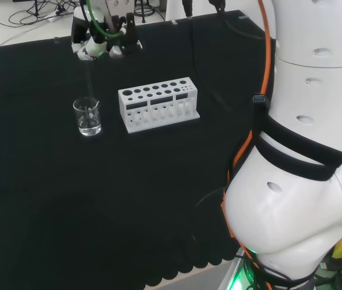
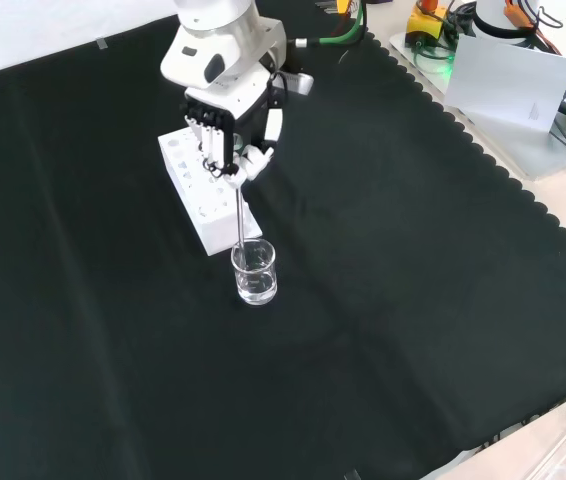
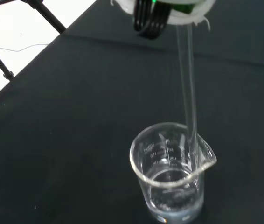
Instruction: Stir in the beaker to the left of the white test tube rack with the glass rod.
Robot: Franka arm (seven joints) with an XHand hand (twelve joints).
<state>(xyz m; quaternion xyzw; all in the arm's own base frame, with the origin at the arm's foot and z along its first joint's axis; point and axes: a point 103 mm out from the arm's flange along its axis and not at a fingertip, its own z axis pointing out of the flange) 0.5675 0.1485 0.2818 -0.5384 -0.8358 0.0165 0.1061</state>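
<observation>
Wrist view puts the beaker (image 3: 171, 175) low in the frame, right of centre, with a shallow layer of clear liquid at its bottom, and the glass rod (image 3: 188, 84) dropping from the hand (image 3: 169, 11) at the top edge down to the vessel's rim beside the pouring lip. Whether the tip sits inside the wall or rests against the lip is hard to tell here.

In the front view the hand (image 2: 231, 135) hangs at upper centre, in front of the white test tube rack (image 2: 198, 190), its fingers (image 2: 213, 140) curled round the rod's upper end; the rod (image 2: 238, 215) runs nearly straight down into the beaker (image 2: 254, 272), which stands just below the rack at frame centre. In the head view the beaker (image 1: 87, 117) is left of the rack (image 1: 158, 104), middle left of the frame, with the hand (image 1: 98, 42) at upper left.

The main risk, as I judge it, is the rod's closeness to the rim. A sideways stirring stroke that is too wide would push the wall and could slide or tip the light beaker, spilling the liquid on the cloth. The rod is held only at its top, so it might also pivot or slip in the grasp once it meets the glass.
</observation>
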